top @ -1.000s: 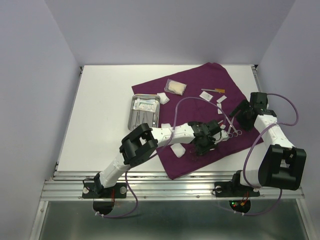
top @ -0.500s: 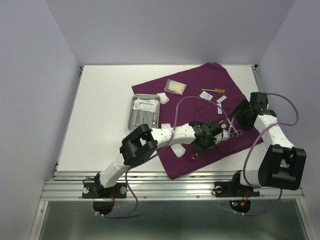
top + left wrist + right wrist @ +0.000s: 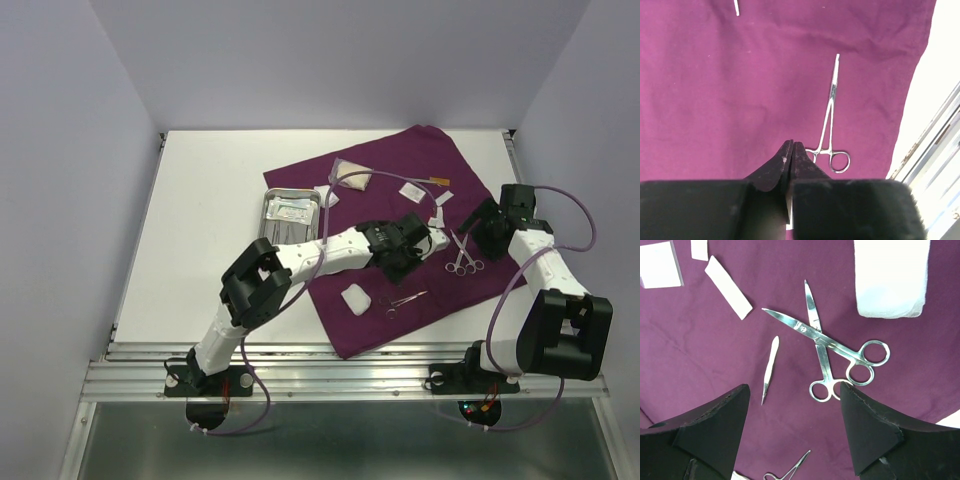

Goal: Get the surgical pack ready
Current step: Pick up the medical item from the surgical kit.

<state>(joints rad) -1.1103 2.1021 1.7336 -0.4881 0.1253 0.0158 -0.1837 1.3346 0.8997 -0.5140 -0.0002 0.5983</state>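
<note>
The dark-purple cloth lies spread on the table. My left gripper hovers over its middle, shut, with nothing at its tips. A thin white sliver shows low between the fingers; I cannot tell what it is. The silver forceps lie on the cloth just beyond it. My right gripper stands open above the crossed scissors, touching nothing. The steel tray sits at the cloth's left edge with a packet inside. A gauze square lies near the forceps.
A clear packet and small white strips lie at the back of the cloth. A white pointed tool rests beside the scissors, and folded gauze lies close to them. The table's metal front rail runs in front of the cloth's near corner.
My left gripper has shut and drawn back up and to the left, away from the forceps, which now lie uncovered on the cloth. The right arm has stayed still.
</note>
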